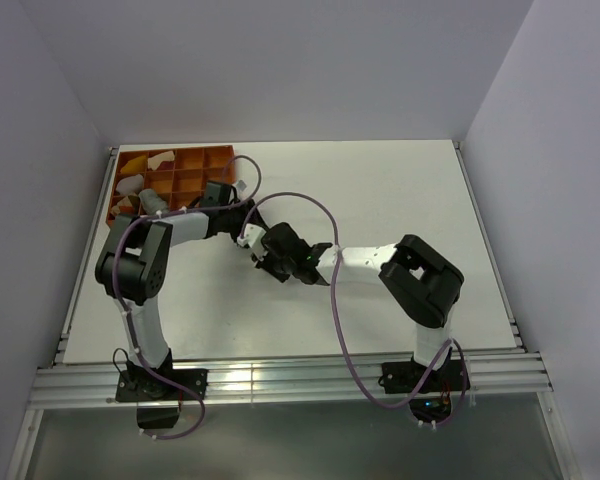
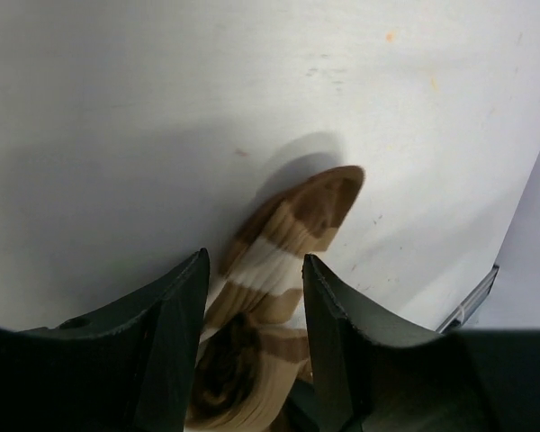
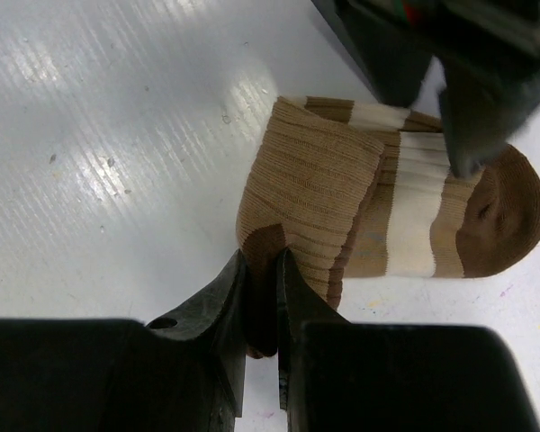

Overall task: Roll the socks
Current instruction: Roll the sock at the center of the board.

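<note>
The white table (image 1: 400, 200) carries an orange plastic tray (image 1: 180, 150) at its far left corner. A grid of walls splits the tray into many small square compartments. An orange-yellow piece and a pale piece lie in the tray's far-left compartments, and another pale piece (image 1: 130, 185) lies along its left side. A grey rounded piece (image 1: 152, 198) sits at the tray's near edge, too small to tell what it is.

The brown-and-white striped fabric sock (image 3: 342, 198) lies on the table off the tray's near right corner. It is under both claws, so the top view hides almost all of it. It is a ribbed knit with a tan body, a dark brown toe and heel patch, one broad white band and thinner cream bands. The ribbed tan leg part is doubled over the foot part, and the rounded dark toe sticks out past the fold.

The right claw (image 3: 263, 270), the one farther from the tray, pinches the folded edge at the dark heel patch, with only cloth between its fingers. The left claw (image 2: 255, 259), nearer the tray, has its fingers spread with the sock between them. One of its fingertips (image 3: 468, 135) stands on the white band by the toe. Those fingers are not squeezing the cloth.
</note>
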Controlling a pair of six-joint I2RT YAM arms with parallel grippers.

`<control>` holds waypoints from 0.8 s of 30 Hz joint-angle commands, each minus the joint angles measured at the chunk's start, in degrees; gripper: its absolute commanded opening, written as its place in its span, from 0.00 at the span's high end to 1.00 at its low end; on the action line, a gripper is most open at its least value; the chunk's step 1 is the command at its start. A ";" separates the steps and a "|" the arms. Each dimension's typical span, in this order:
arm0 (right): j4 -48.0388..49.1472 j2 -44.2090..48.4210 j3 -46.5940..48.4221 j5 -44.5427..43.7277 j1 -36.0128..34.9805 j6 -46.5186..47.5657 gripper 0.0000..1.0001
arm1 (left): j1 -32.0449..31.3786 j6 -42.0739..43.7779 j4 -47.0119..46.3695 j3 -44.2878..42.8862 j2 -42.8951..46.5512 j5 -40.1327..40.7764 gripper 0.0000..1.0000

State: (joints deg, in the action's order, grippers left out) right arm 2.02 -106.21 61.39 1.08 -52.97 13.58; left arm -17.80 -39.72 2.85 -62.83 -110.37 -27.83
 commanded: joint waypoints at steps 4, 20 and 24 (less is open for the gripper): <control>-4.48 -1.72 1.89 3.40 0.59 0.30 1.00 | -3.38 4.57 0.84 -3.88 -4.24 -1.43 0.53; -9.92 -3.91 5.58 31.39 10.59 -4.44 1.00 | -5.40 7.29 -4.34 -5.82 -8.46 -4.33 1.00; -11.78 -6.98 7.69 39.15 14.20 -5.23 1.00 | -5.58 6.85 -6.63 -5.73 -8.99 -6.18 1.00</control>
State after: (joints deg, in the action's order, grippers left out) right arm -5.28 -110.21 67.72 29.61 -40.58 9.96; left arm -22.41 -34.83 -1.06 -67.85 -117.23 -33.43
